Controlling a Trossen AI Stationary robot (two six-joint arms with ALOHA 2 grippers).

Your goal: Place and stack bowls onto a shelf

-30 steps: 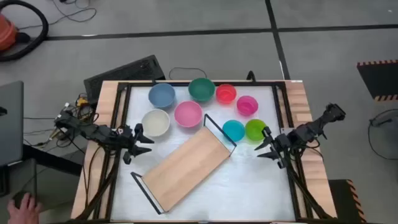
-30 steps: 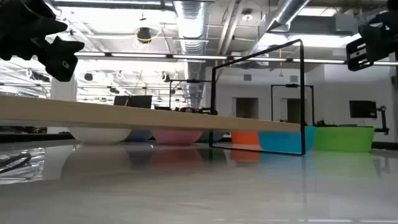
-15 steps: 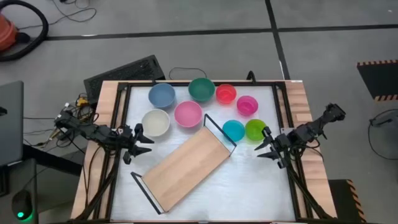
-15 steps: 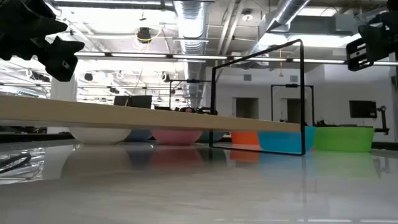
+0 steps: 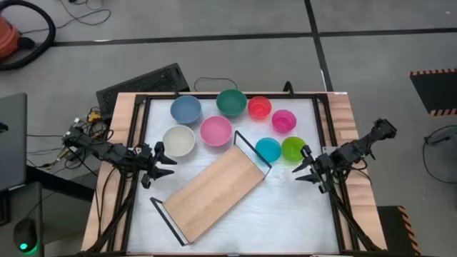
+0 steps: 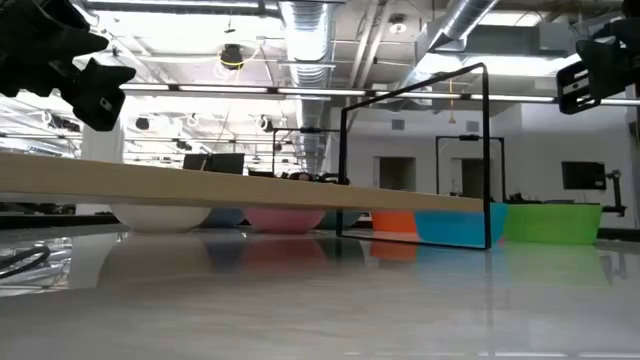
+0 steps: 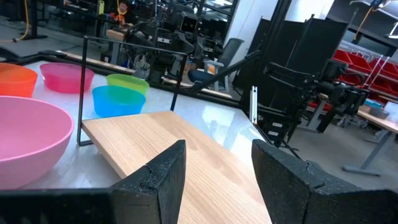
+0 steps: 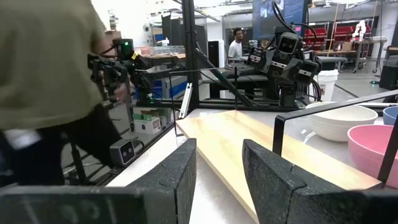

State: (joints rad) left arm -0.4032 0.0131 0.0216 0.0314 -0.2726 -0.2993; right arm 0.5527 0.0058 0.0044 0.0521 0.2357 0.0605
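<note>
The light-wood shelf (image 5: 211, 194) lies slantwise in the table's middle on its black wire end frames (image 5: 251, 150). Eight bowls stand on the table along its far side: blue (image 5: 186, 109), teal (image 5: 231, 102), red (image 5: 259, 108), magenta (image 5: 283, 121), cream (image 5: 178, 140), pink (image 5: 216, 130), cyan (image 5: 268, 149) and lime green (image 5: 293, 148). My left gripper (image 5: 166, 161) hovers open at the table's left edge beside the cream bowl. My right gripper (image 5: 301, 166) hovers open at the right edge near the green bowl. Both are empty.
Black frame rails (image 5: 214, 97) run along the table's sides. A person (image 8: 50, 81) stands beyond the table's left side, shown in the right wrist view. Bare white table (image 5: 285, 214) lies at the near right of the shelf.
</note>
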